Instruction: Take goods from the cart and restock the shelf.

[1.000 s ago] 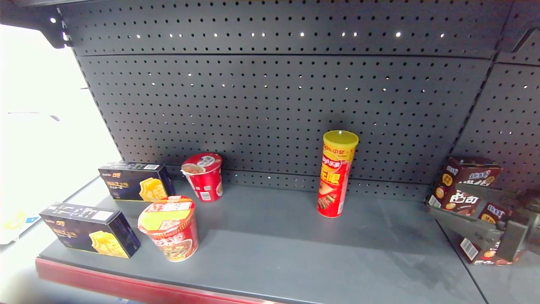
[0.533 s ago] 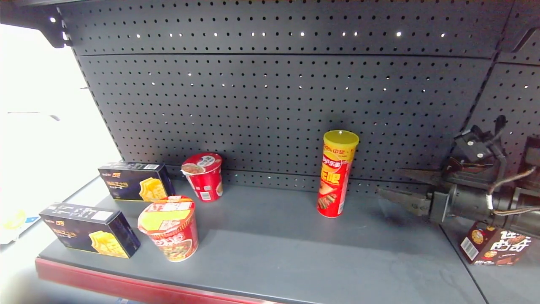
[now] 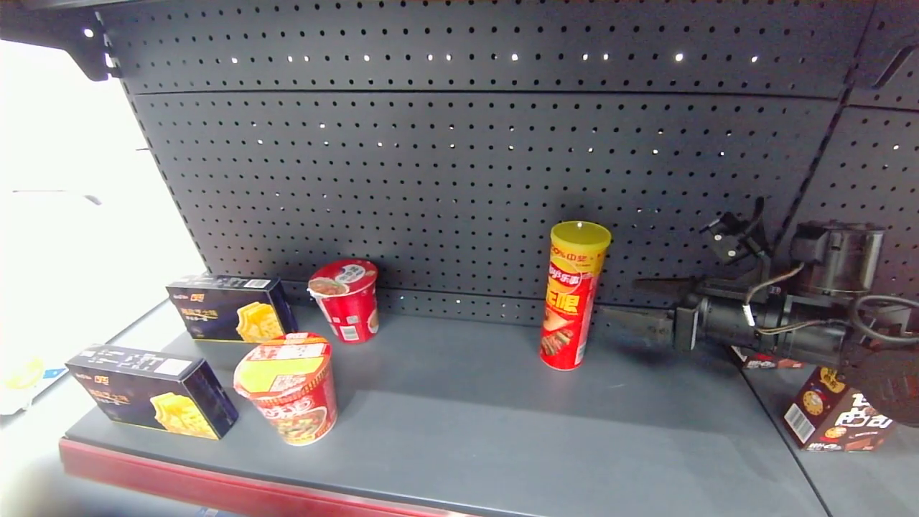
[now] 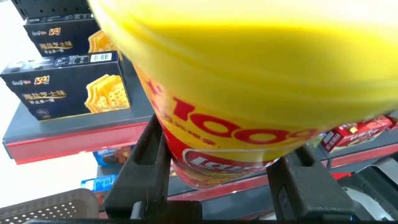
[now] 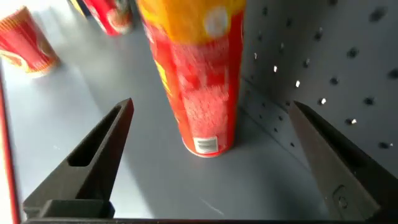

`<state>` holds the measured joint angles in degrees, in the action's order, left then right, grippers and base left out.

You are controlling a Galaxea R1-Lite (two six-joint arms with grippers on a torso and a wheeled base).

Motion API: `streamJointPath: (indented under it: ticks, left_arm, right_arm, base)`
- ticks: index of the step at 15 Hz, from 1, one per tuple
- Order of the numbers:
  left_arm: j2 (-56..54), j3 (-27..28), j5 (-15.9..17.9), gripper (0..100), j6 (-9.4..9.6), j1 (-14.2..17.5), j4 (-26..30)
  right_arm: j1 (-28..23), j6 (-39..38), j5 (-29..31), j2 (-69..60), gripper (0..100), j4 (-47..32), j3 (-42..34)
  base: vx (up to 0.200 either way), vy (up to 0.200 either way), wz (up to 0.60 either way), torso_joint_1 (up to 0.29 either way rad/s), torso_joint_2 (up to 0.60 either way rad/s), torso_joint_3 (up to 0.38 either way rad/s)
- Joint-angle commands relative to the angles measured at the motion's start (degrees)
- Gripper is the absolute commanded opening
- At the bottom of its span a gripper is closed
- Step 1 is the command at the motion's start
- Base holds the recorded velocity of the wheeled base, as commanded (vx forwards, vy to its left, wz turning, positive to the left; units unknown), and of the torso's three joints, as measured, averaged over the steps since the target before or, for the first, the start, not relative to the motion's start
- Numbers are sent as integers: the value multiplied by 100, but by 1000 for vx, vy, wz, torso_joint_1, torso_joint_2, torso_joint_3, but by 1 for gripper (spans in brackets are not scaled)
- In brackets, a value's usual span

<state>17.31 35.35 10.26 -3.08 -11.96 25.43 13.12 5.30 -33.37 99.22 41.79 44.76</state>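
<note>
Two arms are at work here. The right arm lies stretched out level above the shelf, pointing at the chip can from the can's right, with its wrist close to the pegboard behind the can. The right gripper is spread wide, one finger nearer the pegboard and the other nearer the shelf's front edge. The can stands upright just ahead of the fingertips, lined up with the gap between them but not inside it (the right wrist camera looks straight at its lower half).

The left gripper has its fingers pressed against either side of a red chip tube with a yellow top, held close to its own camera. How that arm is posed cannot be told. Past the held tube a corner of a brown mesh basket shows, its contents out of sight.

Well to the can's left stand a rear noodle cup by the pegboard and a front noodle cup nearer the shelf's edge. Farther left of the can lie a rear dark box and a front dark box. To the can's right, beyond the arm, lies a brown box.
</note>
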Motion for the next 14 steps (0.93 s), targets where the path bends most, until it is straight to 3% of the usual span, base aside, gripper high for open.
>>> streamJointPath:
  ticks: [1,14]
  left_arm:
    - [-52,-2,2,0,-8,1,-3]
    - [-105,-116,-24,0,-61,9,6]
  right_arm:
    - [7,59,-3,291,100,5,50]
    - [24,340,-487,1504,100,260,454]
  base:
    - [0,0,0,0,0,0]
    - [0,0,0,0,0,0]
